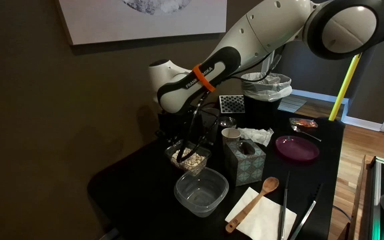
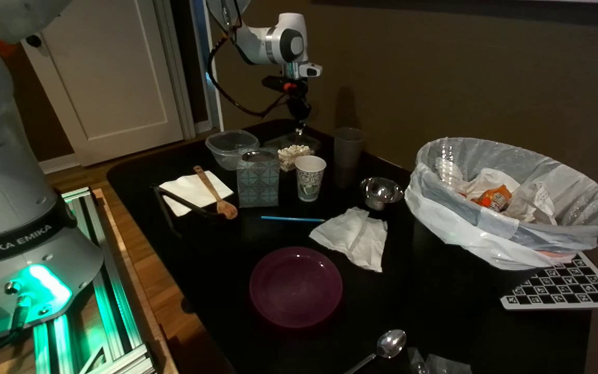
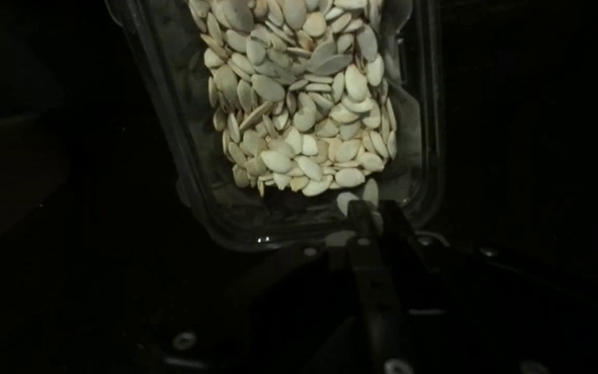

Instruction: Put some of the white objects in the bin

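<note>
- Since white seeds (image 3: 301,98) look light, stiff, slippery, grip flat faces mid-seed.
- A few pinched between fingers (image 3: 364,221).
- Most lie below, just ahead of fingers, in clear tub (image 3: 190,130).

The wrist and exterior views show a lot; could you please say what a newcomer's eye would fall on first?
Probably the lined bin, large at the right in an exterior view, with orange packaging inside. Next, perhaps, the purple plate on the black table, then the pale seeds heaped in a clear tub in the wrist view.
</note>
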